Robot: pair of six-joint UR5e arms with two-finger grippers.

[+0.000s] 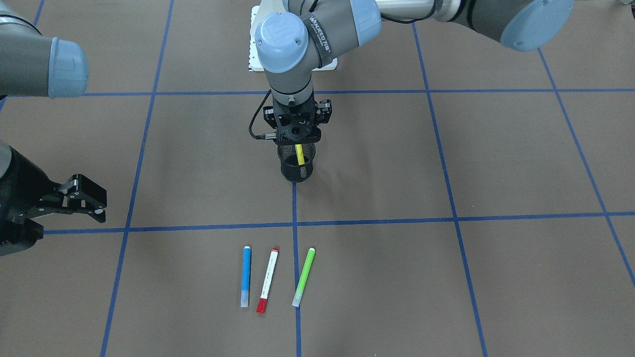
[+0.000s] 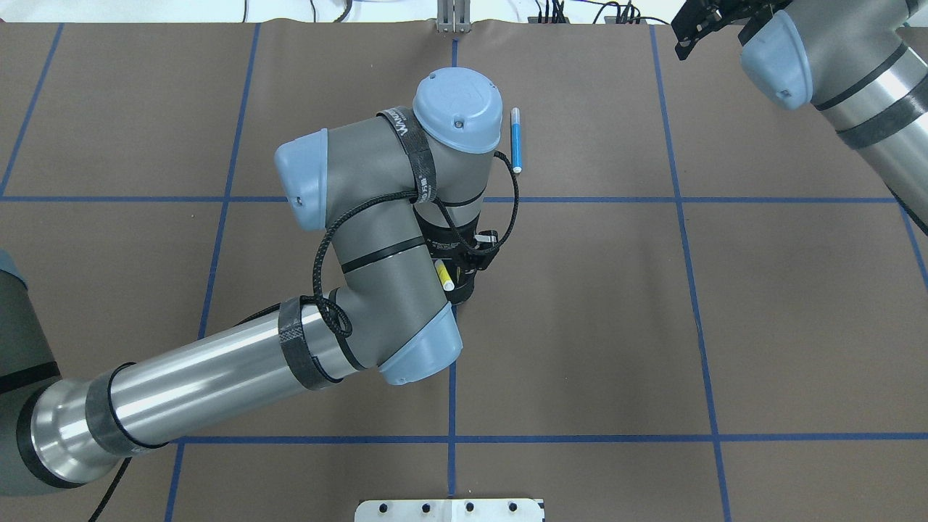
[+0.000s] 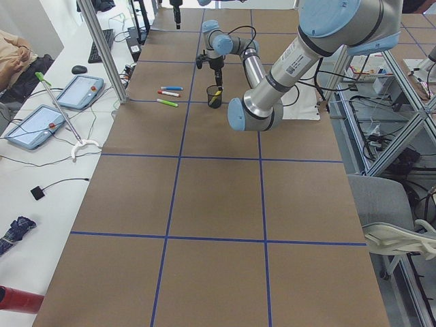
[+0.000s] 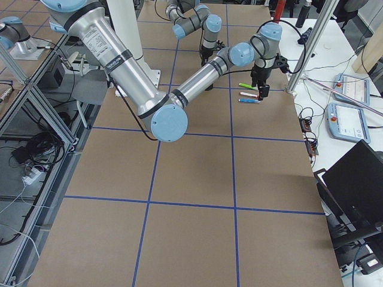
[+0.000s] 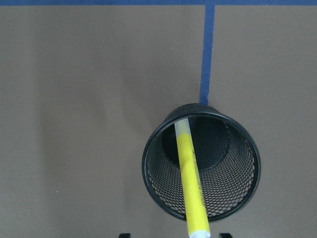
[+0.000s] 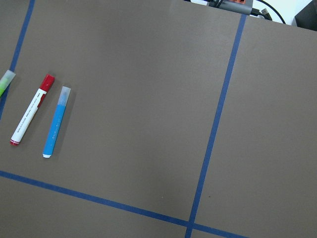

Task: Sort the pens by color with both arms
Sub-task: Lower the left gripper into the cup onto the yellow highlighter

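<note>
A yellow pen [image 1: 299, 154] [image 5: 190, 183] leans inside the black mesh cup [image 1: 296, 173] [image 5: 148, 171] at the table's middle. My left gripper [image 1: 297, 133] hangs straight above the cup, open, its fingertips [image 5: 124, 235] wide of the pen's top and not touching it. Three pens lie side by side on the brown table farther out: blue [image 1: 245, 276] [image 6: 55, 124], white with red ends [image 1: 267, 280] [image 6: 30, 111], and light green [image 1: 303, 276]. My right gripper [image 1: 101, 208] [image 2: 696, 32] hovers open and holds nothing, well off to the side of the blue pen.
Blue tape lines divide the brown tabletop into squares. The white mounting base [image 2: 449, 510] sits at the robot's edge. My left arm's wrist [image 2: 362, 254] hides the red and green pens in the overhead view. A side table [image 3: 41, 184] bears tablets [image 3: 85, 90], with a person beside it.
</note>
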